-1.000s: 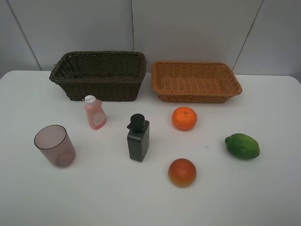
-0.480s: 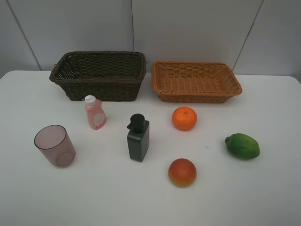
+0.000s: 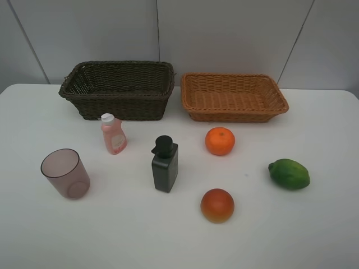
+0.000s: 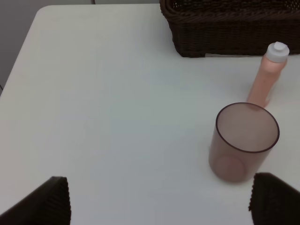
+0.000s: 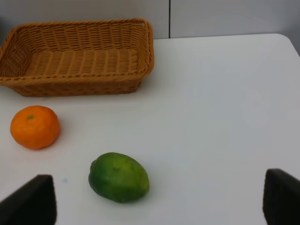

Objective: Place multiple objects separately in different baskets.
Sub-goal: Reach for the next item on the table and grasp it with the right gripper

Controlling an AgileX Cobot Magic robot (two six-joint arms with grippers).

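A dark brown basket (image 3: 118,89) and a light orange-tan basket (image 3: 233,96) stand side by side at the back of the white table; nothing shows inside either. In front lie the pink bottle (image 3: 113,134), mauve cup (image 3: 65,173), dark grey pump bottle (image 3: 165,164), orange (image 3: 220,140), red-orange fruit (image 3: 217,205) and green fruit (image 3: 289,174). No arm shows in the high view. My left gripper (image 4: 159,201) is open, its fingertips (image 4: 54,199) short of the cup (image 4: 246,140) and pink bottle (image 4: 268,75). My right gripper (image 5: 157,201) is open, near the green fruit (image 5: 119,177) and orange (image 5: 34,127).
A grey panelled wall rises behind the baskets. The left wrist view takes in the table's left edge (image 4: 21,61) and a side of the dark basket (image 4: 229,28). The whole tan basket (image 5: 77,56) appears in the right wrist view.
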